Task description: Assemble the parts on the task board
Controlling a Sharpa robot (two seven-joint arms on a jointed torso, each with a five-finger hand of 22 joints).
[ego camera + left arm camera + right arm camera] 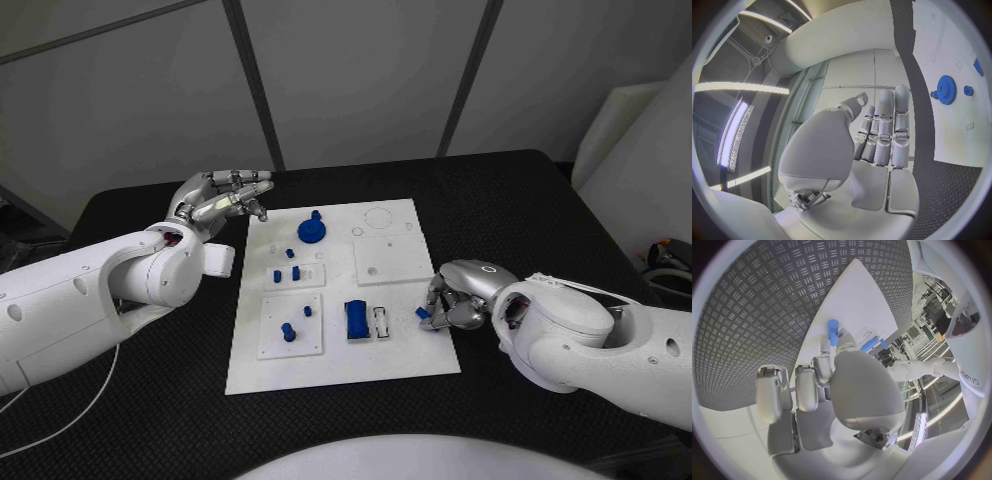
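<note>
Nearest the robot, the front part of the white task board (pixel 339 372) is lying bare on the black table (pixel 144 420). Just beyond that bare strip, a small blue peg (pixel 289 331) is standing in a square insert on the board's left side, and a rectangular blue block (pixel 355 319) is sitting beside a white slot near the middle.

At the board's right edge, level with the block, the right hand (pixel 459 300) is hovering with its fingers curled around a small blue part (pixel 424 313). In the right wrist view a blue peg-like piece (pixel 832 332) is poking out past the fingertips; it is probably the same part, though the hand is hiding the grip itself.

Further back, short blue pegs (pixel 287 264) are standing in a left-hand insert, and a blue gear (pixel 312 231) is sitting near the far edge.

Farthest away, by the board's far left corner, the left hand (pixel 219 198) is hovering with its fingers loosely spread, holding nothing. The left wrist view is showing its fingers (pixel 886 132) extended together with the gear (pixel 946 89) off to one side.

The step in hand appears to be carrying the pinched part to its place. The next move probably calls for moving it over the board, lining it up upright over a free socket and pressing it down.
</note>
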